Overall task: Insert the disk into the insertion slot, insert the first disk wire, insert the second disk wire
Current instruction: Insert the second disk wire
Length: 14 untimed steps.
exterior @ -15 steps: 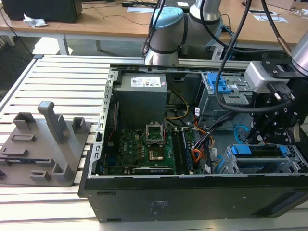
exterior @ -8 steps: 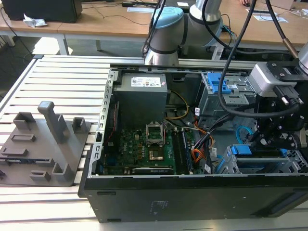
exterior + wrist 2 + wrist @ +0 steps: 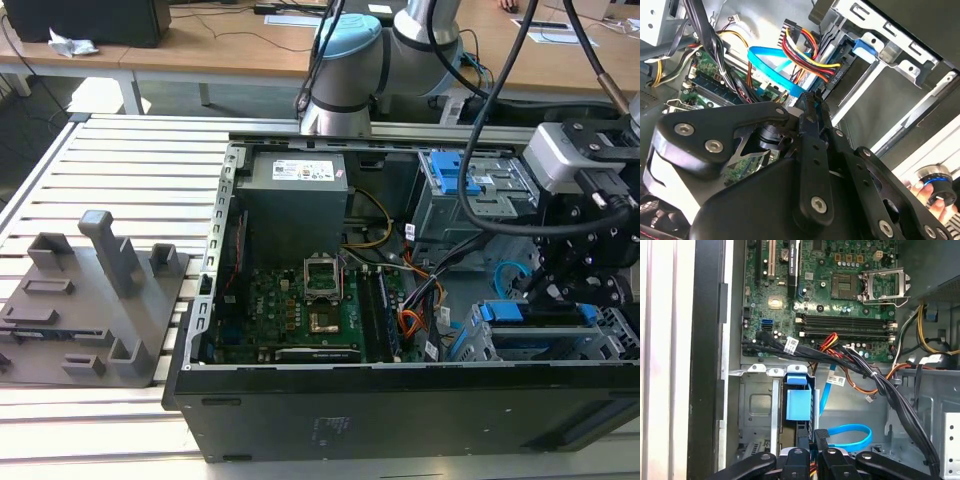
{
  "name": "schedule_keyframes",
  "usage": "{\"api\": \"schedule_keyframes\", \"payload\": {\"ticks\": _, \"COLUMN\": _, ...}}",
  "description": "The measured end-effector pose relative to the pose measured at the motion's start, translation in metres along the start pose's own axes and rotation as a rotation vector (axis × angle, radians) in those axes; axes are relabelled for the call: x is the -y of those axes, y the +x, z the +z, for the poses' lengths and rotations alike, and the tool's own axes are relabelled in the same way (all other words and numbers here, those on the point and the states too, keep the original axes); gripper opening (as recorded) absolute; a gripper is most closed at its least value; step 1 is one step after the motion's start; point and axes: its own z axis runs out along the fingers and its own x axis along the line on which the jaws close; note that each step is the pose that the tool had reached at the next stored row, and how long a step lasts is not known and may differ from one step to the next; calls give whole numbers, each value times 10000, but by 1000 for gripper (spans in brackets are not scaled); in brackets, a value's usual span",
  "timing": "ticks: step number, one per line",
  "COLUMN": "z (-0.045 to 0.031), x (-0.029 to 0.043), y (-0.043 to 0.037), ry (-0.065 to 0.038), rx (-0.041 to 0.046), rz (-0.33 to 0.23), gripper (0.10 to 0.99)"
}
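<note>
The disk (image 3: 530, 312), in its blue caddy, sits inside the silver insertion slot (image 3: 600, 345) at the exterior view's right. The first wrist view shows the caddy (image 3: 799, 405) in the cage (image 3: 757, 410). My gripper (image 3: 556, 292) hangs just above the slot. Its black fingers (image 3: 807, 117) are shut on the dark plug of the light-blue second disk wire (image 3: 772, 62), right by the disk's end. That wire loops beside the gripper (image 3: 812, 439) as a blue band (image 3: 852, 437). A multicoloured wire bundle with a black plug (image 3: 834, 75) sits against the disk's rear edge.
The open case holds a green motherboard (image 3: 300, 300), a grey power supply (image 3: 295, 195) and a second bay with blue latches (image 3: 455, 180). A black wire bundle (image 3: 890, 390) and an orange cable (image 3: 880, 385) cross near the slot. A grey fixture (image 3: 95, 300) stands outside. A hand (image 3: 935, 197) is nearby.
</note>
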Motion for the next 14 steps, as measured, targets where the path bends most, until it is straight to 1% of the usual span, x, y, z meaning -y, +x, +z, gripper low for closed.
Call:
{"api": "schedule_keyframes", "payload": {"ticks": 3, "z": 0, "x": 32, "y": 2, "ry": -22, "rx": -6, "rz": 43, "gripper": 165}}
{"api": "schedule_keyframes", "payload": {"ticks": 8, "z": 2, "x": 35, "y": 33, "ry": -27, "rx": -4, "rz": 43, "gripper": 165}}
{"api": "schedule_keyframes", "payload": {"ticks": 14, "z": 35, "x": 46, "y": 36, "ry": -28, "rx": -6, "rz": 45, "gripper": 165}}
